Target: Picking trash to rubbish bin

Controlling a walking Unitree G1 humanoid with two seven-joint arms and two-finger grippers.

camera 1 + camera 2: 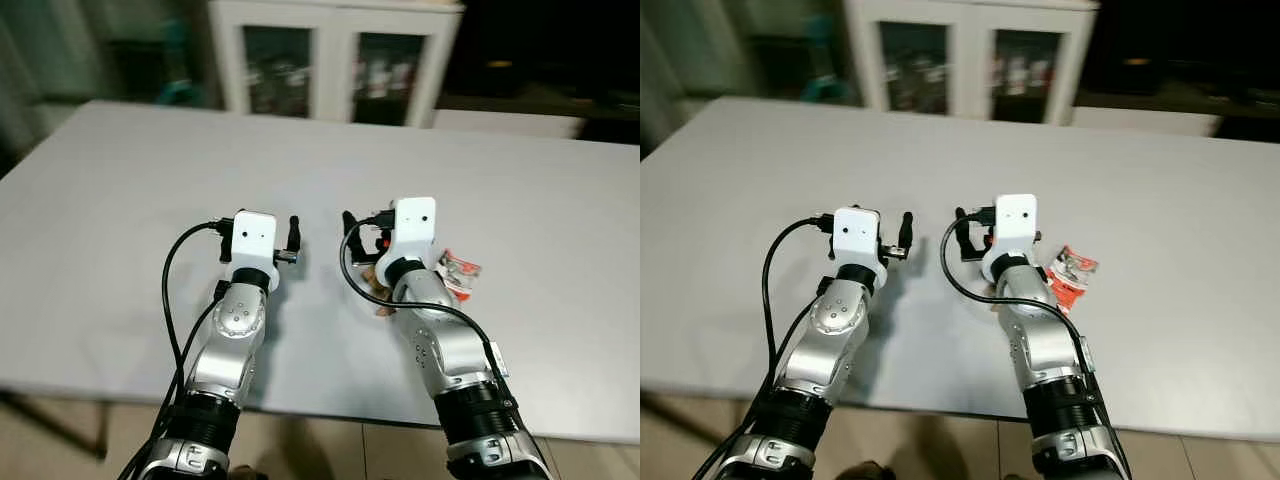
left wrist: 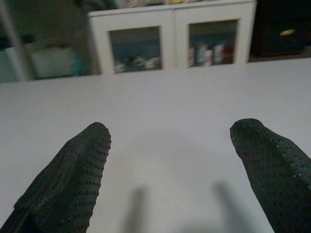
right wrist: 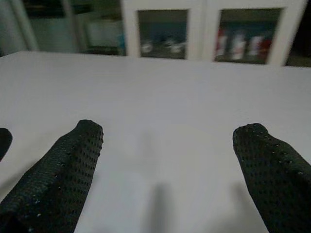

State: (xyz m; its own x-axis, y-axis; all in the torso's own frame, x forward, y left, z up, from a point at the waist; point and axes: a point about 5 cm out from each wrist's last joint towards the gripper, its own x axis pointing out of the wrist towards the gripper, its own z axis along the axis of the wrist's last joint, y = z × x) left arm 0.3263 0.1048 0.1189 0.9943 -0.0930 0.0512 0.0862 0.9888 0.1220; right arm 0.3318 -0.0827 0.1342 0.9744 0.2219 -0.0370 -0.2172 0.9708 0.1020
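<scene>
White table (image 1: 120, 200) fronts a white glass-door cabinet (image 1: 330, 60). Over the table's middle the left gripper (image 2: 167, 145) hovers, fingers spread, nothing between them. Right gripper (image 3: 167, 145) likewise spread, empty. Red-and-white wrapper (image 1: 1070, 272) lies on the table just right of the right wrist.

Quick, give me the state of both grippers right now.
Left gripper: open, holding nothing, over the white table.
Right gripper: open, holding nothing; the red-and-white wrapper lies beside its arm.
</scene>
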